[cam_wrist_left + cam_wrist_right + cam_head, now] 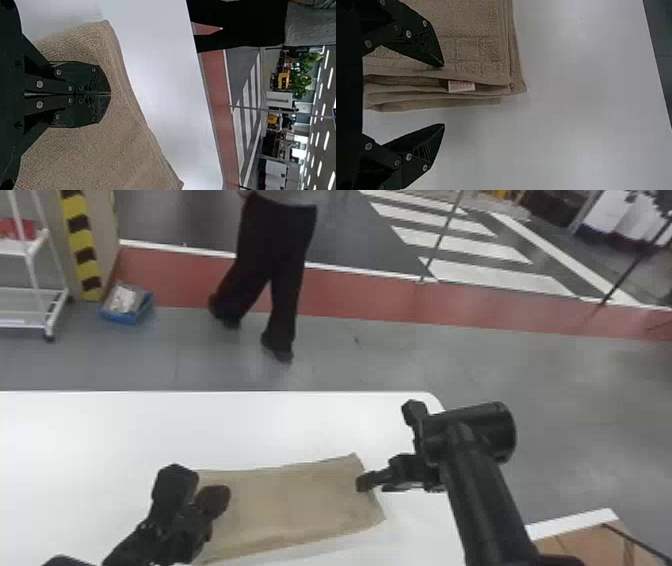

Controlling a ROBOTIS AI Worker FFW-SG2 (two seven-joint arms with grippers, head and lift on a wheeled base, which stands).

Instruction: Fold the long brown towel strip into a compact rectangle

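Nearest, my left hand [110, 94] is pressed together over the towel [300, 502]; my right hand [443, 95] is spread at its end; it lies layered on the bench [100, 430]; another fold remains, I judge.

The towel [295, 500] is rough, matt cloth; the tabletop [280, 425] looks smooth, faintly glossy.

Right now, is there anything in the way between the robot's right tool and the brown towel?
Nothing visible stands between them. The right tool is open at one end of the towel, one finger over the cloth, the other over the white table. The left tool, shut, is toward the other end.
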